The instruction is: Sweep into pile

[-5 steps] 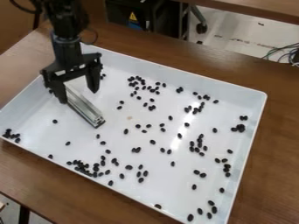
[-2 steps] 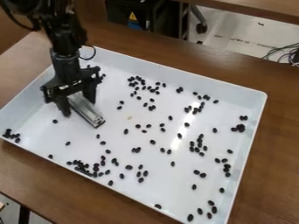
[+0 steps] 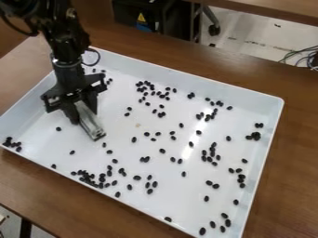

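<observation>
On the brown wooden table (image 3: 186, 58), a white tray (image 3: 274, 122) is holding scattered black beans (image 3: 134, 139). The gripper (image 3: 83, 114) is gripping a metal bar (image 3: 92, 125) in the tray's left part; clean sweeping is likely depending on keeping the bar's edge low and strokes slow.

The table (image 3: 292, 148) has a brown wooden top. Directly on it lies a large, white, rectangular tray (image 3: 192, 77) with raised sides and rounded corners, between the table's far and near edges, its long far side running roughly along the far edge.
</observation>
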Robot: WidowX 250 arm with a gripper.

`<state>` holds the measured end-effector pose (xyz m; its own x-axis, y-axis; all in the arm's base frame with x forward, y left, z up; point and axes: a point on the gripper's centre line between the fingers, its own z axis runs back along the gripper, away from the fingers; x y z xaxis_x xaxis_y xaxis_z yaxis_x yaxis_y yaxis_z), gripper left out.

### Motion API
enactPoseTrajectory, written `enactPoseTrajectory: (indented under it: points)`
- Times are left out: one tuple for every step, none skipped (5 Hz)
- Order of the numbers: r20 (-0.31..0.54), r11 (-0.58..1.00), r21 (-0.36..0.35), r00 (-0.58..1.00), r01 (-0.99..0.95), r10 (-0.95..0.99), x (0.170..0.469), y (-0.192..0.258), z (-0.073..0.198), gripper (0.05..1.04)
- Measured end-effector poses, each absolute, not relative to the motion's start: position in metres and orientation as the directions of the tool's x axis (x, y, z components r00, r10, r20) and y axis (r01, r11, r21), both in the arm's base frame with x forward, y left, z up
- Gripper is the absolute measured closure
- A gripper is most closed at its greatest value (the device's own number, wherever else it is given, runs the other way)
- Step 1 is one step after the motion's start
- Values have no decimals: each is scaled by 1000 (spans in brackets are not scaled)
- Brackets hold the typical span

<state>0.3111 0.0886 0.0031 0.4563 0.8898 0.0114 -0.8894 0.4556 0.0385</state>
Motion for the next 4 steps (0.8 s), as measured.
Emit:
enactPoseTrajectory:
  points:
    - [-3, 539, 88, 541, -838, 841, 308, 93, 14, 719]
    - [9, 560, 92, 564, -823, 826, 304, 97, 22, 719]
    - [-24, 435, -37, 436, -900, 900, 284, 97, 22, 719]
    - [-38, 399, -79, 403, -913, 914, 285, 98, 22, 719]
